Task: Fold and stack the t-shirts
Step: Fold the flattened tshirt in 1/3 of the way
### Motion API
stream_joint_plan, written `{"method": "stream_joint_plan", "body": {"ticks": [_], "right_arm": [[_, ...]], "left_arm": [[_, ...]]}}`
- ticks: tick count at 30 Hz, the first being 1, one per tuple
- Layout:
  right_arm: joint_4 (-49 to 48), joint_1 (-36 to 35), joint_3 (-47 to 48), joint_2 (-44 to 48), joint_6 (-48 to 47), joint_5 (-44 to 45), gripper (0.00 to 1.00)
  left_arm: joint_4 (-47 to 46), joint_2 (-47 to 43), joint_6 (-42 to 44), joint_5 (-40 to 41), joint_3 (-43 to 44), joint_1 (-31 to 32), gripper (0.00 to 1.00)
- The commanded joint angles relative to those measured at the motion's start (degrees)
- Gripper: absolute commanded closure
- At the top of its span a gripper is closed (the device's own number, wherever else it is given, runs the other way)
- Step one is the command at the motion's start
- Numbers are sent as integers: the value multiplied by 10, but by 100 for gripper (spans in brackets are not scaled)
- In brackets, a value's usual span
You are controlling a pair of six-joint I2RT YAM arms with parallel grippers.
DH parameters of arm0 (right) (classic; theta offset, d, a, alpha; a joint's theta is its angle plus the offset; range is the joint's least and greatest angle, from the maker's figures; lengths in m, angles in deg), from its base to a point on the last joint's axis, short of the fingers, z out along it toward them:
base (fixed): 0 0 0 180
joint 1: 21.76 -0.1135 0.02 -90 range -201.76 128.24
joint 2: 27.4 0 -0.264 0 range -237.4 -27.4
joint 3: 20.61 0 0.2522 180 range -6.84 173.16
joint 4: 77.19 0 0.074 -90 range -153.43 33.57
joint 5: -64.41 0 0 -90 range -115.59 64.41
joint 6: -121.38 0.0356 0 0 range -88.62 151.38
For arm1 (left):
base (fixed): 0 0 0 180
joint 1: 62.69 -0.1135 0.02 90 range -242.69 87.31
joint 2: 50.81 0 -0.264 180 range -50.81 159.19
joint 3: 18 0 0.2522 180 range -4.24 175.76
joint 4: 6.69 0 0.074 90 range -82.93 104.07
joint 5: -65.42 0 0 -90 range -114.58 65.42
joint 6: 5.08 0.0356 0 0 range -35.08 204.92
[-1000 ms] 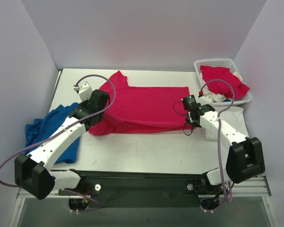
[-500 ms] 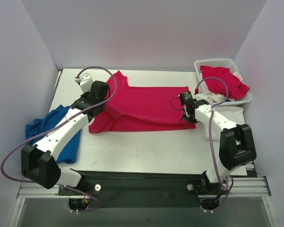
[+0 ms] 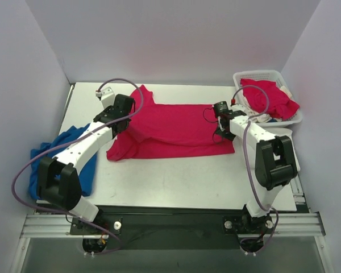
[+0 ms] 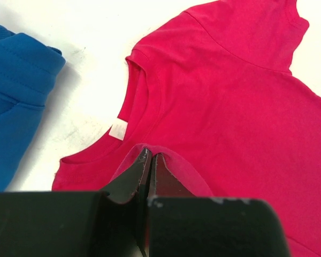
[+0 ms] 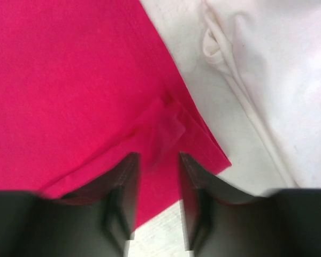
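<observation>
Both arms have moved a little toward the far side, at the near edge of the already folded red t-shirt (image 3: 170,128). It still lies folded along its length in the middle of the table (image 3: 176,182). Its long axis runs left to right, with the collar at the left. The left gripper (image 4: 150,160) is nearer the collar end, and its jaws are closed on a fold of the cloth. The right gripper (image 5: 158,160) is at the hem corner. Its jaws stand a little apart, with the puckered cloth just ahead of the tips, probably released.

No legible text, t-shirt (image 4: 230,107) neck tag (image 4: 118,130) unreadable
</observation>
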Motion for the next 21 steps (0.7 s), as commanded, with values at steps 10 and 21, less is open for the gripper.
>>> {"method": "stream_joint_plan", "body": {"ticks": [10, 21], "right_arm": [[19, 22, 92, -44, -24, 8, 45], [22, 0, 13, 21, -34, -8, 48]], "left_arm": [[-56, 107, 12, -4, 86, -28, 100], [-133, 168, 71, -41, 113, -48, 100]]}}
